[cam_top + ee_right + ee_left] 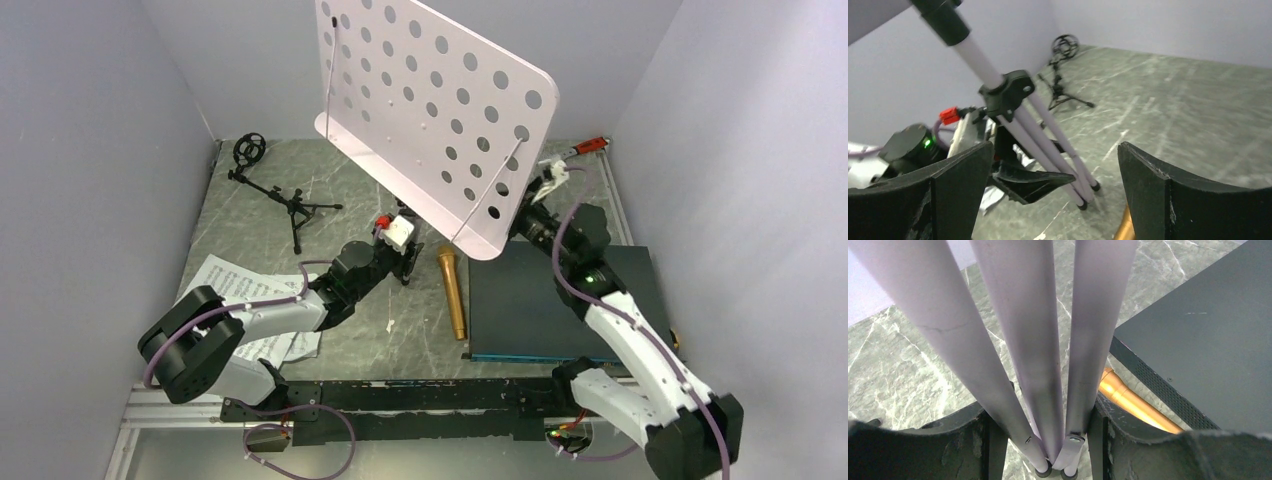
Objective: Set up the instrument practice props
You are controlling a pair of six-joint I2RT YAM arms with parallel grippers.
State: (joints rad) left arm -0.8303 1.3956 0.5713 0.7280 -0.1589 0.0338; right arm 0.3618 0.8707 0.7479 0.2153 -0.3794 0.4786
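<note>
Gripping music stand (440, 110) at its folded legs: left pincer (1044, 440) | right pincer (1055, 195): spread wide, near the stand

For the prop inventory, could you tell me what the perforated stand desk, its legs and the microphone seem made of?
The perforated desk looks like thin painted sheet metal, pale and matte: punched round holes, folded lip. The legs are smooth pale tubes, probably metal, black-tipped. The microphone has a gold satin sheen; metal or coated plastic, I cannot tell.
</note>
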